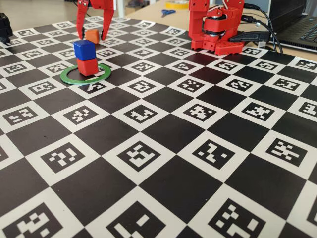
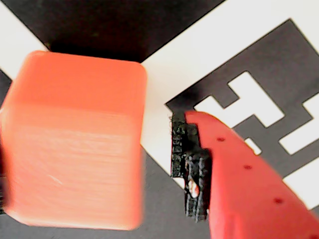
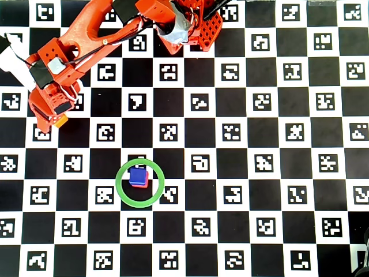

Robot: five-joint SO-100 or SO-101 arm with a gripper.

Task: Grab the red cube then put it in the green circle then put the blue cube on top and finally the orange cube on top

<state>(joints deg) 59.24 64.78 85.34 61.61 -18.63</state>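
The red cube point(image 1: 87, 66) stands inside the green circle point(image 1: 67, 77) with the blue cube point(image 1: 84, 49) stacked on it. From overhead the blue cube point(image 3: 137, 176) covers nearly all of the red one inside the ring point(image 3: 121, 190). The orange cube point(image 1: 92, 35) sits on the board behind the stack, between the fingers of my red gripper point(image 1: 91, 38). In the wrist view the orange cube point(image 2: 75, 144) fills the left half, and a gap shows between it and the right finger point(image 2: 234, 169). The gripper point(image 2: 94, 169) is open around the cube. Overhead, the gripper point(image 3: 55, 118) hides most of the orange cube point(image 3: 61, 121).
The arm's red base point(image 1: 218, 29) stands at the back right of the checkered marker board point(image 1: 163, 148). A laptop point(image 1: 297, 25) with cables, scissors point(image 1: 167, 12) and a yellow tape roll point(image 1: 176, 4) lie beyond the board. A black object point(image 1: 4, 27) is at the far left.
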